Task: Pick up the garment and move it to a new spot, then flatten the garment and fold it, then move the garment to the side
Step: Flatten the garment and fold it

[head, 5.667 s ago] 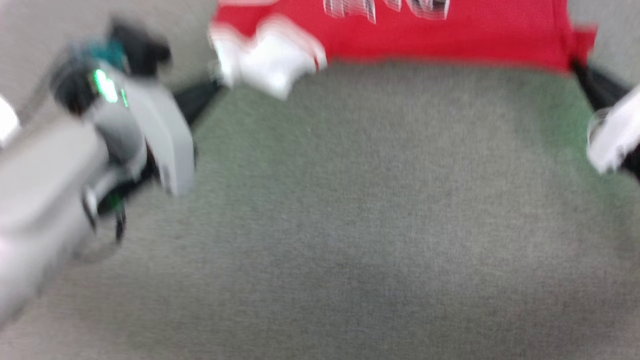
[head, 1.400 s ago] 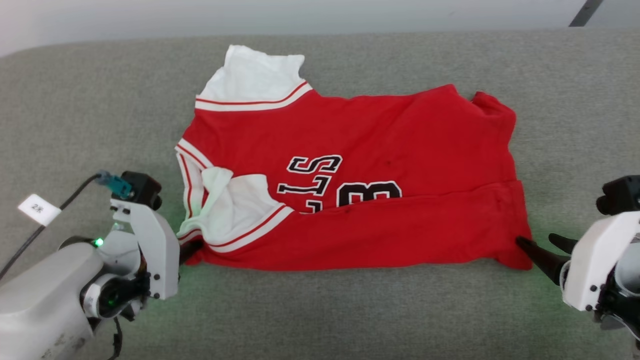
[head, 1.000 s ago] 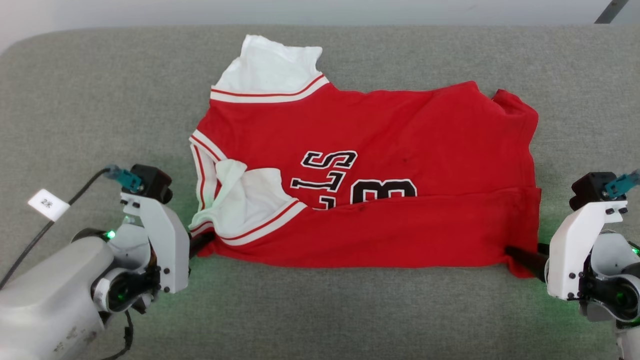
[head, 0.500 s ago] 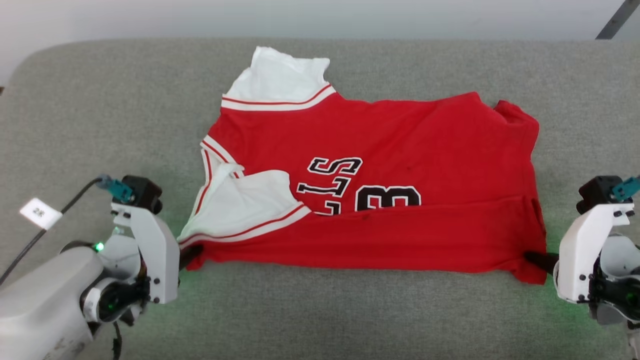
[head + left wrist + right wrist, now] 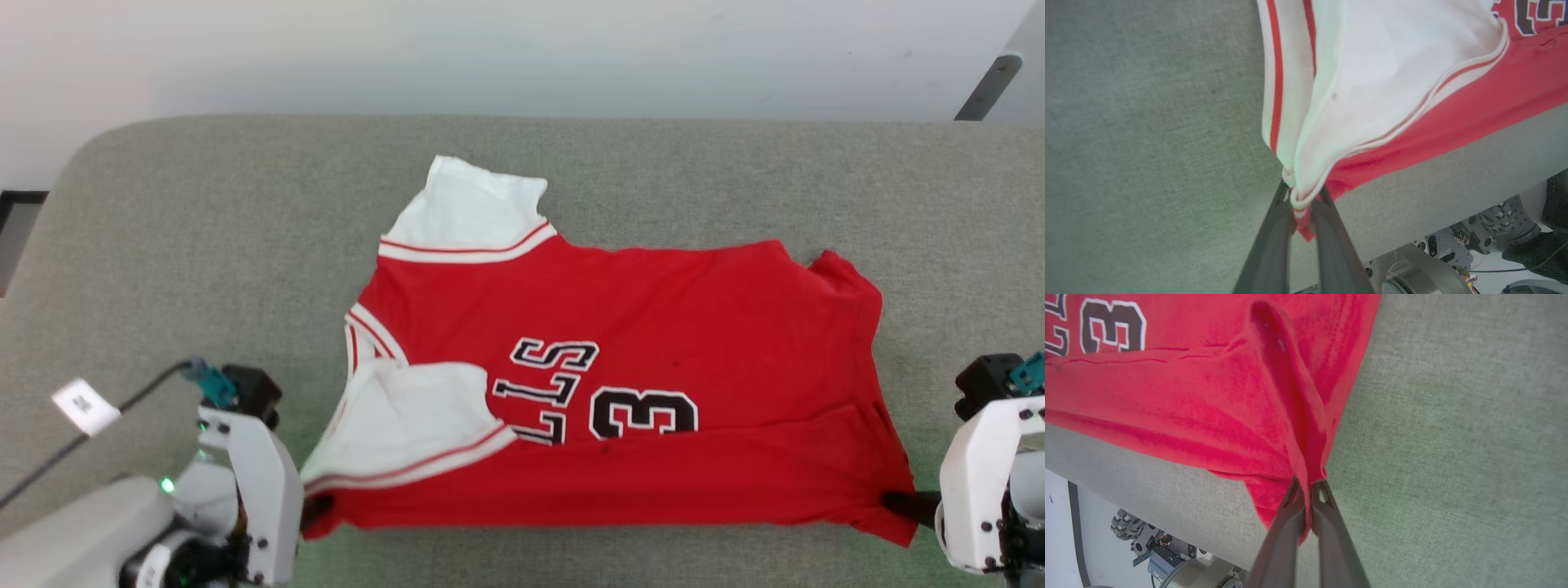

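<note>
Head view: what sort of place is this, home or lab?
Likely a lab or test room, not a home. The jersey lies on a grey padded bench, with a plain pale wall or floor beyond it and a wheeled base below its near edge.

My left gripper (image 5: 317, 510) is down at my lower left, pale forearm (image 5: 73, 531) angling in, white wrist bracket (image 5: 261, 490) standing up, dark fingers reaching inward and pinched hard on a corner of the garment (image 5: 637, 310). Right gripper (image 5: 896, 501) mirrors it at my lower right, bracket upright, fingers pointing inward, jaws squeezed together on the opposite corner. Both grips sit low, tips facing each other.
</note>
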Robot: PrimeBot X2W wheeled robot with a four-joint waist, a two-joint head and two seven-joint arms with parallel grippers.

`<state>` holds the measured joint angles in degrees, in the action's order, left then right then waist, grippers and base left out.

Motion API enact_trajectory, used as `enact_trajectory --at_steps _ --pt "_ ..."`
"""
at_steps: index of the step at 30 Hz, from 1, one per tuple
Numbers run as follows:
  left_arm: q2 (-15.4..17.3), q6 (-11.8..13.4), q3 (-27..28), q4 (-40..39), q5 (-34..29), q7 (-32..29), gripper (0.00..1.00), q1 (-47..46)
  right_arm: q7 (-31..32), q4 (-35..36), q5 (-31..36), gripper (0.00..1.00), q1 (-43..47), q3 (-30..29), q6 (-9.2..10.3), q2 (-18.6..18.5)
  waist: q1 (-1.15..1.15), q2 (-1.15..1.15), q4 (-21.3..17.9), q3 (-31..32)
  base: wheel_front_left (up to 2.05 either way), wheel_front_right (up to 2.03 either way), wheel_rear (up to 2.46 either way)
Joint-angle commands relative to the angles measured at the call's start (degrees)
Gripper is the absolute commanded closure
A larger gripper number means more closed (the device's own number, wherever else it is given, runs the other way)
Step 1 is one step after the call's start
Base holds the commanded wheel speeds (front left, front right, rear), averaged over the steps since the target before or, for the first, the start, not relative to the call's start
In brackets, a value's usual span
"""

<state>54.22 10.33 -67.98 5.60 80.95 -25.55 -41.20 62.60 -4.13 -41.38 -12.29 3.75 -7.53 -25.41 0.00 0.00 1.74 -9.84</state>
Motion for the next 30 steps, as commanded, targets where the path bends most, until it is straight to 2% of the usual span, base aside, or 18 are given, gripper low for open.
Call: enact_trajectory --at_steps 1,5,6,7,8,9,10,11,13,14,15,24,26,30 --pt "0.7 1.2 -0.5 -1.4 0.3 -0.3 1.0 1.8 0.7 1.0 0.1 1.0 1.7 -0.8 0.08 -0.3 0.0 0.0 0.0 0.4 0.0 0.0 0.0" --pt "0.2 2.3 -0.9 -2.5 0.4 0.4 1.0 3.2 0.7 2.1 1.2 1.0 3.3 -1.6 0.08 1.0 0.0 0.0 -0.3 0.5 0.0 0.0 0.0" --pt "-0.1 2.4 -1.0 -2.4 0.5 0.6 0.93 3.5 0.7 2.2 1.6 1.0 3.6 -1.7 0.07 1.4 0.0 0.0 -0.3 0.5 0.0 0.0 0.0" --pt "-0.3 2.5 -1.0 -2.2 0.7 0.7 0.79 3.8 0.5 2.3 1.9 1.0 3.7 -1.7 0.07 1.8 0.0 0.0 -0.4 0.5 0.0 0.0 0.0" --pt "-0.6 2.6 -1.1 -1.9 0.7 0.9 0.6 4.1 0.2 2.3 2.2 1.0 3.7 -1.8 0.07 2.2 0.0 0.0 -0.5 0.6 0.0 0.0 0.0" --pt "-0.6 2.6 -1.1 -1.9 0.7 0.9 0.6 4.1 0.2 2.3 2.2 1.0 3.7 -1.8 0.07 2.2 0.0 0.0 -0.5 0.6 0.0 0.0 0.0" --pt "-0.7 2.7 -1.1 -1.8 0.8 0.9 0.36 4.1 -0.1 2.5 2.3 1.0 3.6 -1.4 0.07 2.4 0.0 0.0 -0.6 0.6 0.0 0.0 0.0" --pt "-0.8 2.7 -1.0 -1.6 0.8 1.0 0.02 4.1 -0.4 2.9 2.5 1.0 3.4 -1.0 0.07 2.4 0.0 0.0 -0.6 0.6 0.0 0.0 0.0" --pt "-0.5 2.7 -1.0 -1.3 1.0 0.7 0.0 4.0 -1.3 2.7 2.9 0.62 3.4 -0.7 0.07 2.7 0.0 0.0 -0.8 0.7 0.0 0.0 0.0" --pt "-0.2 2.8 -0.8 -1.2 1.0 0.6 0.0 3.7 -1.8 2.8 3.3 0.38 3.4 -0.5 0.07 2.7 0.0 0.0 -0.9 0.8 0.0 0.0 0.0" --pt "0.2 2.9 -0.7 -1.3 0.7 0.6 0.0 3.3 -2.3 2.8 3.3 0.0 3.4 -0.3 0.07 2.7 0.0 0.0 -1.1 0.9 0.0 0.0 0.0" --pt "4.0 4.1 1.2 -4.3 -1.6 -2.7 0.0 -2.7 -6.2 5.7 3.4 0.0 3.4 -0.4 0.07 2.9 0.0 0.0 -3.0 1.1 0.0 0.0 0.0" --pt "4.4 4.2 2.3 -4.4 -2.4 -2.9 0.0 -5.1 -9.0 7.3 4.1 0.0 3.2 -1.2 0.07 3.6 0.0 0.0 -3.8 0.8 0.0 0.0 0.0" --pt "3.4 2.9 4.2 -2.5 -4.8 -1.9 0.0 -9.8 -17.0 11.2 6.0 0.0 2.0 -1.9 0.06 4.7 0.0 0.0 -5.8 -0.1 0.0 0.0 0.0"
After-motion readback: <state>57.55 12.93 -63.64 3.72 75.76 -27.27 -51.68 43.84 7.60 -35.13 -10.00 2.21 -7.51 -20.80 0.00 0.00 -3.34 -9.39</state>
